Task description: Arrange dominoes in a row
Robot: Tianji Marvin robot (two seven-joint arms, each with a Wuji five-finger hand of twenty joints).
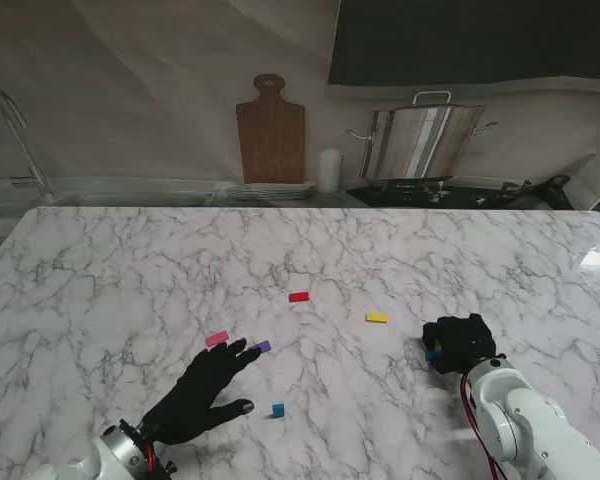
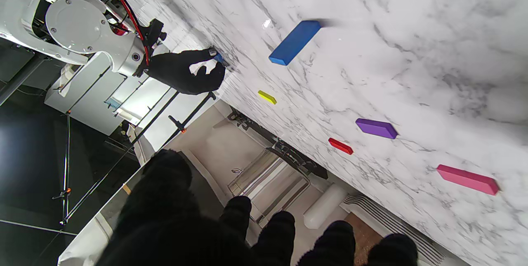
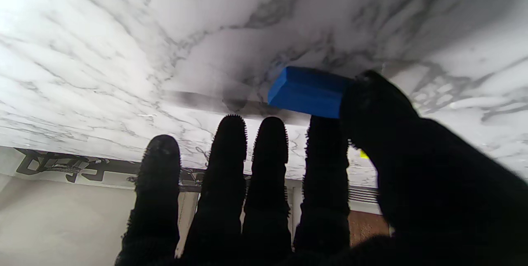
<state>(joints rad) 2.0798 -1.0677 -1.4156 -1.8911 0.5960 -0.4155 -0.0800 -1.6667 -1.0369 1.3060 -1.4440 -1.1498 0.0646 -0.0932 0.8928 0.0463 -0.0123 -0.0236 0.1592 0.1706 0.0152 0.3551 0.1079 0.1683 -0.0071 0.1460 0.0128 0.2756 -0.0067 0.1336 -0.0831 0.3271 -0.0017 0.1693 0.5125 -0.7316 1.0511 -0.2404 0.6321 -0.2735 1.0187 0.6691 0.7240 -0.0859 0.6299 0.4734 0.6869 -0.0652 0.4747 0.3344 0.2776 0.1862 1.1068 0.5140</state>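
Several small dominoes lie flat on the marble table [image 1: 130, 270]: red [image 1: 299, 296], yellow [image 1: 377, 317], pink [image 1: 217, 338] and purple [image 1: 261, 346], and a blue one [image 1: 278, 409] stands on end. My left hand [image 1: 205, 390] hovers open with fingers spread, its tips close to the pink and purple pieces. The left wrist view shows the blue [image 2: 295, 42], yellow [image 2: 267, 97], purple [image 2: 376, 128], red [image 2: 340, 146] and pink [image 2: 468, 179] dominoes. My right hand [image 1: 460, 343] is at the right, with a second blue domino [image 3: 307, 91] pinched between thumb and index finger down at the tabletop.
Beyond the table's far edge stand a wooden cutting board [image 1: 271, 125], a white cylinder [image 1: 328, 170], a steel stockpot [image 1: 423, 140] on a stove and a stack of plates [image 1: 270, 190]. A sink tap [image 1: 20, 140] is at the far left.
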